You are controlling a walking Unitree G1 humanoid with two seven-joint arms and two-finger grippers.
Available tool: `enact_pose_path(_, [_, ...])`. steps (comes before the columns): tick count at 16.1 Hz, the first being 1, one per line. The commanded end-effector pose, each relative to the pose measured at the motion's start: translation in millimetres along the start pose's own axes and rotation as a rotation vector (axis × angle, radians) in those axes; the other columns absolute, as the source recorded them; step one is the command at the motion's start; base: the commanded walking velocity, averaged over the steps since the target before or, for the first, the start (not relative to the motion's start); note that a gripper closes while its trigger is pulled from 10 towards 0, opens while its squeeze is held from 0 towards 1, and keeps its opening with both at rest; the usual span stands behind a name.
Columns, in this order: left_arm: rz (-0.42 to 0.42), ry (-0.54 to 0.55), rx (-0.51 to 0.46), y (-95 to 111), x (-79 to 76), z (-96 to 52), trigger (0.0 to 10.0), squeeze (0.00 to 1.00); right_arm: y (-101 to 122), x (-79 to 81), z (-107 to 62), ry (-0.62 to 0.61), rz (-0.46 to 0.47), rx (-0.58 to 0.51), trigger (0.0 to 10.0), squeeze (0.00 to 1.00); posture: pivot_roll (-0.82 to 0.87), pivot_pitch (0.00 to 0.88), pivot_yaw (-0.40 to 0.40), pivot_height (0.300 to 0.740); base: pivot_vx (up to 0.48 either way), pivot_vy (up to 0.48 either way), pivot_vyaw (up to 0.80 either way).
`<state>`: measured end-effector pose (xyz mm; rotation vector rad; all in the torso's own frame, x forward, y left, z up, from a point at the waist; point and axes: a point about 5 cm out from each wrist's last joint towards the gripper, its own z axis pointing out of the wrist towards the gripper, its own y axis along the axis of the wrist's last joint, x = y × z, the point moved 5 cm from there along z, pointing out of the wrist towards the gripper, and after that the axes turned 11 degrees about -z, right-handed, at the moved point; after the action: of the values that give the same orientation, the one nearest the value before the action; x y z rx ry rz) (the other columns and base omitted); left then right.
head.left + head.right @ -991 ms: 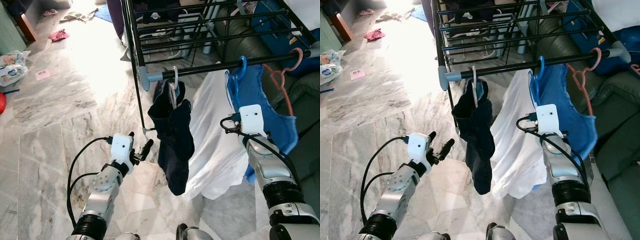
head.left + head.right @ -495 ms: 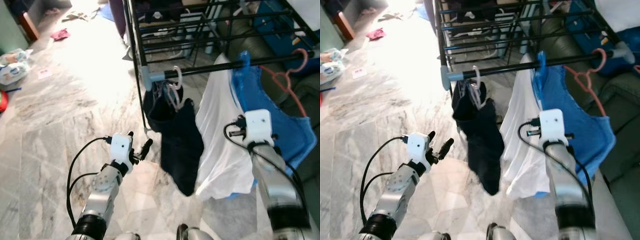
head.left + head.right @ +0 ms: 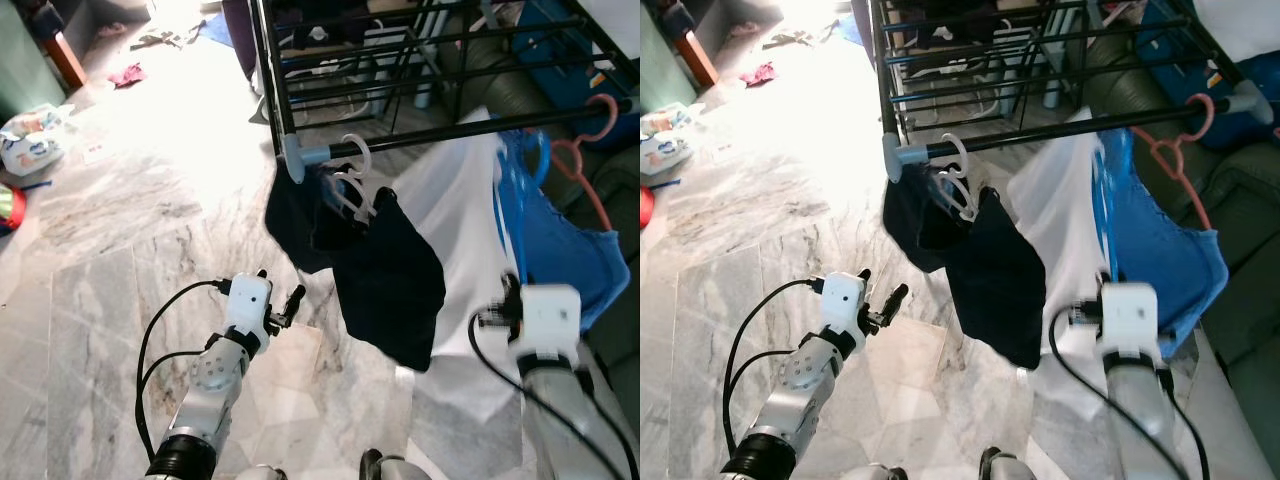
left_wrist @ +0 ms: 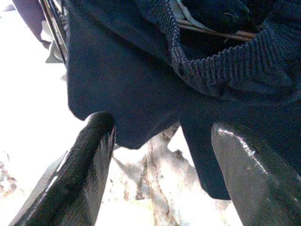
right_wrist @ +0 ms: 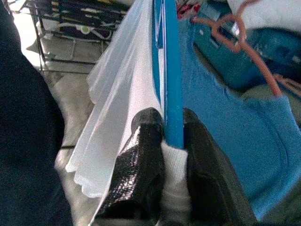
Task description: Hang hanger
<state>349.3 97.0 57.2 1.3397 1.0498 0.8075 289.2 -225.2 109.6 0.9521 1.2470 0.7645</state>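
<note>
Blue hanger [image 5: 168, 70] with white garment [image 3: 470, 250] clamped between right gripper [image 5: 171, 141] fingers, thin blue bar pinched edge-on with white cloth bunched in the grip. Hook end sits up at the black rail [image 3: 470, 128] of the drying rack [image 3: 300, 70], but motion blur hides the contact; cannot tell whether hooked over or just beside. Judged mid-task: hanger brought to the rail, seating unconfirmed, release not yet done.

Already on the same rail: white hanger [image 3: 352, 178] carrying dark navy garment [image 3: 385, 285] near the rail's grey end cap [image 3: 291, 157], pink hanger [image 3: 585, 150] further along, blue shirt [image 3: 570, 260] beside the white garment.

Left gripper [image 4: 155, 155] low over marble floor [image 3: 120, 210], fingers spread apart, holding nothing, pointed at navy cloth.

Left to do: confirm hook over rail, open right fingers, back arm off.
</note>
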Motion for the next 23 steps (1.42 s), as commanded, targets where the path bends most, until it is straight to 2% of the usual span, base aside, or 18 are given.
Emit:
enact_pose_path(1, [0.024, 0.028, 0.021, -6, 7.0, -4.0, 10.0, 0.00, 17, -1.4, -9.7, -0.021, 0.014, -0.070, 2.3, 0.00, -0.07, 0.185, 0.072, 0.740, 0.000, 0.000, 0.00])
enact_pose_path(2, [0.036, 0.040, 0.026, -8, 8.1, -5.1, 10.0, 0.00, 14, 1.9, -14.8, -0.013, 0.028, -0.058, 6.7, 0.00, -0.08, 0.181, 0.068, 0.740, 0.000, 0.000, 0.00])
enact_pose_path(3, [0.043, 0.047, 0.026, -9, 7.9, -5.7, 10.0, 0.00, 13, 6.5, -18.6, 0.002, 0.023, -0.053, 10.0, 0.00, -0.08, 0.169, 0.054, 0.740, 0.000, 0.000, 0.00])
enact_pose_path(6, [0.049, 0.076, 0.020, -7, 14.0, -5.8, 10.0, 0.00, 22, 20.3, -18.6, 0.056, 0.031, -0.071, 10.0, 0.00, -0.09, 0.167, 0.037, 0.740, 0.000, 0.000, 0.00])
enact_pose_path(9, [0.057, 0.055, 0.037, -9, 11.7, -4.9, 10.0, 0.00, 28, 19.3, -14.9, 0.060, 0.023, -0.082, 10.0, 0.00, -0.10, 0.174, 0.041, 0.740, -0.171, 0.000, 0.00])
enact_pose_path(11, [0.072, 0.052, 0.039, -8, 14.9, -3.9, 10.0, 0.00, 28, 21.9, -12.5, 0.055, 0.041, -0.079, 10.0, 0.00, -0.09, 0.145, 0.041, 0.740, -0.253, 0.000, 0.00])
enact_pose_path(13, [0.070, 0.074, 0.025, -4, 18.7, -0.3, 10.0, 0.00, 26, 29.4, -7.5, 0.075, 0.051, -0.079, 10.0, 0.00, -0.07, 0.121, 0.034, 0.740, -0.257, 0.000, 0.00])
enact_pose_path(14, [0.046, 0.103, 0.015, -1, 19.9, 3.4, 10.0, 0.00, 32, 31.2, 0.5, 0.089, 0.069, -0.091, 10.0, 0.00, -0.07, 0.117, 0.037, 0.740, -0.281, 0.000, 0.00])
enact_pose_path(16, [0.046, 0.088, 0.004, 2, 14.6, 6.7, 10.0, 0.00, 33, 26.4, 6.2, 0.076, 0.073, -0.093, 10.0, 0.00, -0.07, 0.123, 0.034, 0.740, -0.283, 0.000, 0.00])
enact_pose_path(18, [0.041, 0.103, 0.002, 2, 17.0, 7.6, 10.0, 0.00, 26, 25.0, 6.5, 0.067, 0.090, -0.068, 10.0, 0.00, -0.06, 0.130, 0.036, 0.740, -0.283, 0.000, 0.00])
enact_pose_path(21, [0.041, 0.115, -0.005, 3, 19.5, 7.2, 10.0, 0.00, 25, 36.4, 7.3, 0.099, 0.113, -0.061, 10.0, 0.00, -0.04, 0.125, 0.034, 0.740, -0.282, 0.000, 0.00])
enact_pose_path(23, [0.038, 0.127, -0.013, 7, 21.5, 10.5, 10.0, 0.00, 31, 45.3, 14.6, 0.124, 0.135, -0.076, 10.0, 0.00, -0.03, 0.117, 0.034, 0.740, -0.283, 0.000, 0.00])
